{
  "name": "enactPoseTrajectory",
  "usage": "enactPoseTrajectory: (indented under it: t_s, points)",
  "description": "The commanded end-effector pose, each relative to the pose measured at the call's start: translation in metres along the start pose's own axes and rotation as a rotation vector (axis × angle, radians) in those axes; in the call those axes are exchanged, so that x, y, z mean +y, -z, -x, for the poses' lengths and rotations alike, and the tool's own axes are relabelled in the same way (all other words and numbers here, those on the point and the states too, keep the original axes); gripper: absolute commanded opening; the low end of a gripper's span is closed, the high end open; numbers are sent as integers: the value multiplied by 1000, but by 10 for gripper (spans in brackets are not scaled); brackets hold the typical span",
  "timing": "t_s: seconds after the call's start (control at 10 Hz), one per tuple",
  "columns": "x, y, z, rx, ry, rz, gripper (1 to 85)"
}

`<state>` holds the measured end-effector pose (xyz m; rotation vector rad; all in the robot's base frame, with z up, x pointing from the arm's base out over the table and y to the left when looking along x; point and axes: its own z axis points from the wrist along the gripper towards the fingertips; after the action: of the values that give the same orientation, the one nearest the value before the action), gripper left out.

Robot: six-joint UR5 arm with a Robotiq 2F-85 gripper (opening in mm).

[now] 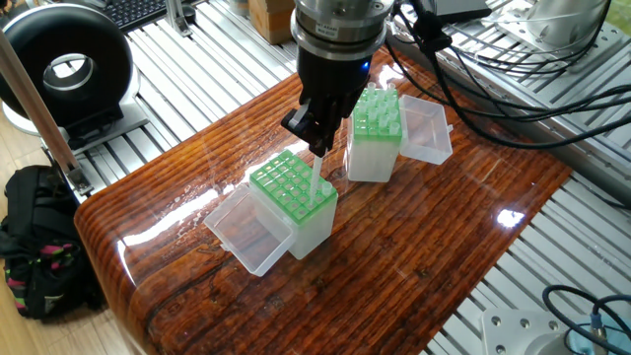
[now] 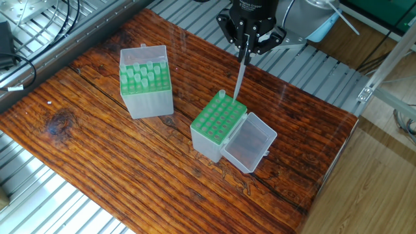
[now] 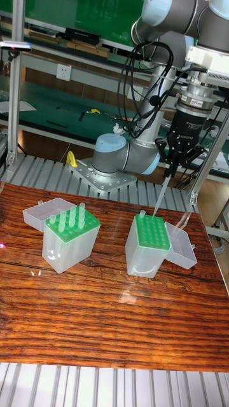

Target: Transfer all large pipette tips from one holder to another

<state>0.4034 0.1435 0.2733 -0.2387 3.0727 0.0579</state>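
My gripper (image 1: 319,136) (image 2: 246,47) (image 3: 170,170) is shut on one large pipette tip (image 1: 314,179) (image 2: 238,79) (image 3: 159,198), a translucent cone hanging point-down. Its point is over the far edge of the green rack of the open holder (image 1: 292,187) (image 2: 220,118) (image 3: 151,233); I cannot tell whether it has entered a hole. One tip (image 2: 221,95) (image 3: 142,215) stands in that rack's corner. The other holder (image 1: 375,116) (image 2: 145,79) (image 3: 71,224) carries several tips upright in its green rack.
Both holders have clear hinged lids folded open beside them (image 2: 249,145) (image 1: 426,128). The wooden tabletop (image 2: 97,149) rests on aluminium rails. Cables (image 1: 493,69) hang behind the arm. A black round device (image 1: 64,69) and a bag (image 1: 35,242) lie off the left side.
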Motion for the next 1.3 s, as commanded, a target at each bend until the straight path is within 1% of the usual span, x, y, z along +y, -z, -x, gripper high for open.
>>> enactPoseTrajectory:
  t_s: [0.0,0.3,0.6,0.9,1.1,1.2]
  points:
    - [4,0,1,0,4,16,77]
    - [3,-3,-1,21,7,14,83]
    - [4,-5,0,21,24,21,120]
    - [-1,-5,0,25,44,6,140]
    - [-3,-5,0,26,57,3,157]
    - [-3,-5,0,25,58,8,163]
